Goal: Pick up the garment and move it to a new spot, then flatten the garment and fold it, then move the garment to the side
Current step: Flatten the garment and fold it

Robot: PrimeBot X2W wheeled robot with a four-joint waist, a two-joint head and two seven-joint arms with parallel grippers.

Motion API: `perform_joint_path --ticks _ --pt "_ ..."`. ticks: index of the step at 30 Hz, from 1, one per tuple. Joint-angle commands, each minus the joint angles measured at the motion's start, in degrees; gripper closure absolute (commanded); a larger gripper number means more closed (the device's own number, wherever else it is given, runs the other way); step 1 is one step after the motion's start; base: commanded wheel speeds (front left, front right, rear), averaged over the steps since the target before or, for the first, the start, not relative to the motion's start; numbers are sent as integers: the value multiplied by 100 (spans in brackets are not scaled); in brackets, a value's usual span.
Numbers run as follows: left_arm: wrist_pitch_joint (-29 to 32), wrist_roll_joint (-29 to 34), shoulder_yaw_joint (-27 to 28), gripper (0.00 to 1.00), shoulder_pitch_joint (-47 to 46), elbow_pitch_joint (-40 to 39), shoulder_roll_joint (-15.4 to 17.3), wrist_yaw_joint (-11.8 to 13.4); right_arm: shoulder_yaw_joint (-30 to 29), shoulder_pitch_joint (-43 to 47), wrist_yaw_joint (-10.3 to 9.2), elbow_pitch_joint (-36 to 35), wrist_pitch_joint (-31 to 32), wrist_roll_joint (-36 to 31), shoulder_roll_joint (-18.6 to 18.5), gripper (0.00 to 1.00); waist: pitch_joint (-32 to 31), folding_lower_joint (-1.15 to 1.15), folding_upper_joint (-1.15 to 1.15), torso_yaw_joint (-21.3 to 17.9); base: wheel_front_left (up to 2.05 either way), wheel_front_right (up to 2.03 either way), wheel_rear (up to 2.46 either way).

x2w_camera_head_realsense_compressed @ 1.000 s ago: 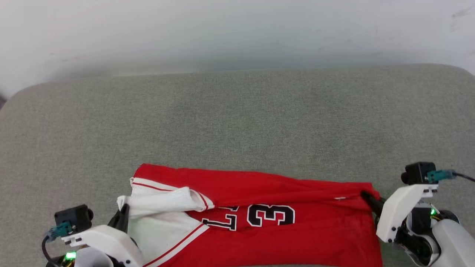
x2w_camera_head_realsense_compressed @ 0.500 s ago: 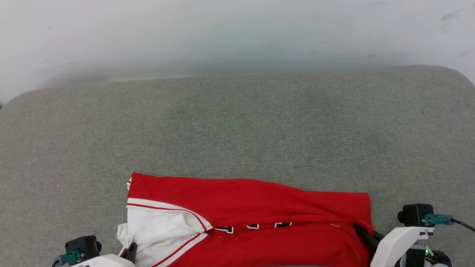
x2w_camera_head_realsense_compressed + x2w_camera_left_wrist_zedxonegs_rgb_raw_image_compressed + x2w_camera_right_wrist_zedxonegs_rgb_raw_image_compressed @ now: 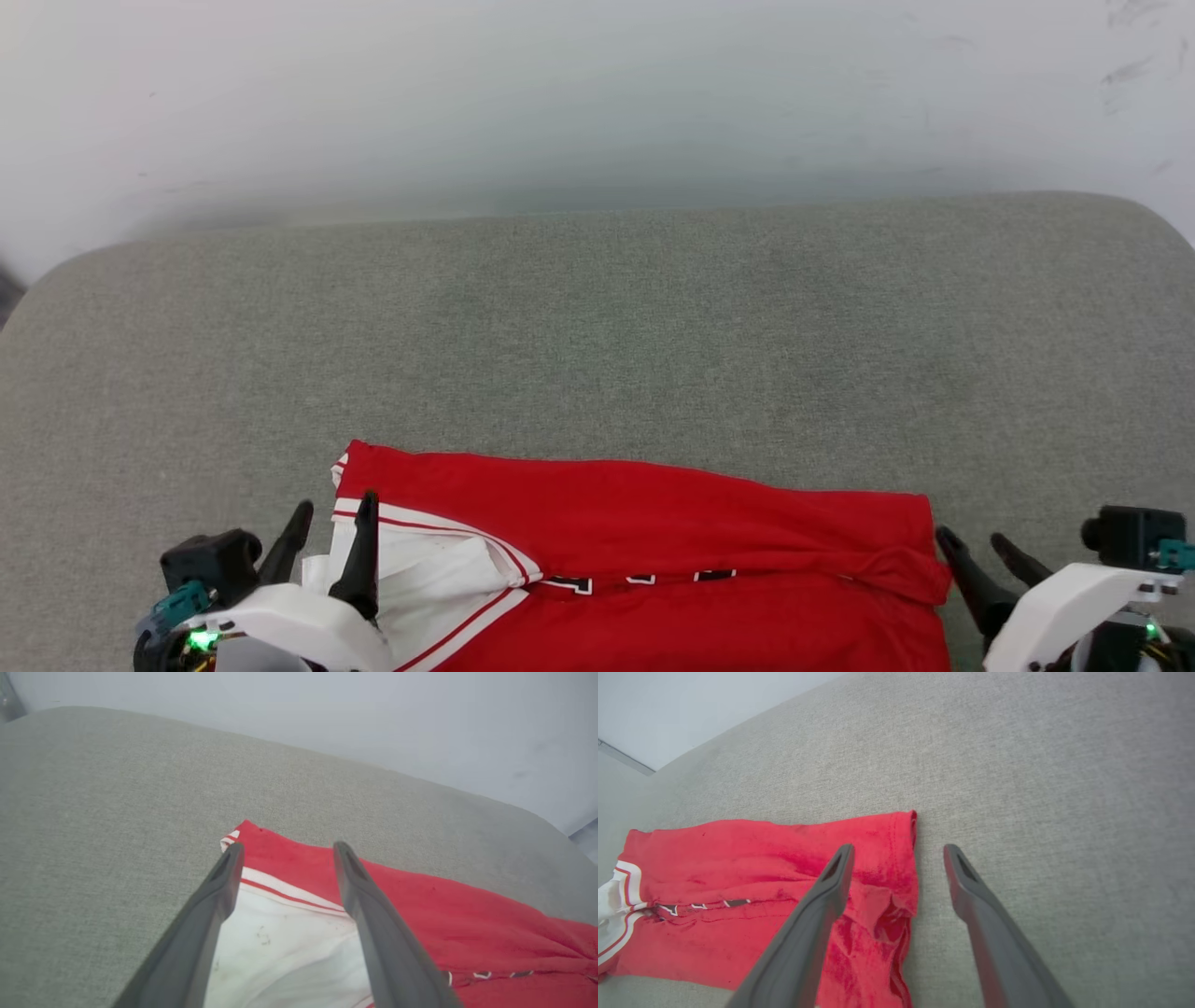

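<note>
Here the garment [image 3: 653, 509] folds over its lettering [image 3: 571, 585].

Red-and-white jersey T-shirt [image 3: 653, 523] on near edge of grey fabric cushion [image 3: 597, 327], between left gripper [image 3: 334, 506] and right gripper [image 3: 971, 538]; pale wall [image 3: 597, 93] behind.

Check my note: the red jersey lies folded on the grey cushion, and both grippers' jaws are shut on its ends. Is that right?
Not quite. The jaws of the left gripper and the right gripper stand open at the ends of the red jersey, clamping nothing; both wrist views show it. The jersey does lie folded on the grey cushion.
</note>
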Motion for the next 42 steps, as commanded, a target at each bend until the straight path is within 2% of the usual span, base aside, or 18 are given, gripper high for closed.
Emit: perform_joint_path --ticks 1,5,11,19,26,27,28,29,42 --pt "-98 119 -38 0 -96 -96 25 20 -129 94 -2 -51 197 -71 -36 0 -8 0 0 11 0 0 0" --pt "-402 543 -147 0 -258 -378 77 118 -460 19 -2 -142 898 -164 -128 0 15 0 0 79 0 0 0" --pt "-622 1119 -363 0 -396 -766 77 328 -497 -175 -2 -276 1858 -278 -204 0 157 0 0 251 0 0 0" --pt "-634 1369 -551 0 -528 -1138 -7 414 -340 -375 -2 63 2601 -169 -82 0 454 0 0 537 0 0 0" --pt "-674 1396 -550 0 -568 -1174 -39 467 -189 -290 -1 481 3185 -49 101 0 596 0 0 614 0 0 0" --pt "-687 1411 -547 0 -577 -1183 -44 478 -147 -282 -1 522 3291 -52 97 13 610 0 0 616 0 0 0" --pt "-693 1429 -541 0 -592 -1192 -51 490 -121 -288 -1 513 3315 -42 101 65 621 0 0 616 0 0 0" --pt "-708 1427 -542 0 -599 -1192 -59 493 -117 -302 0 501 3329 -12 115 100 626 0 0 615 0 0 0" --pt "-757 1400 -479 0 -388 -1020 -9 547 -266 -542 -2 -100 2993 -202 -255 100 239 0 0 448 0 0 0"
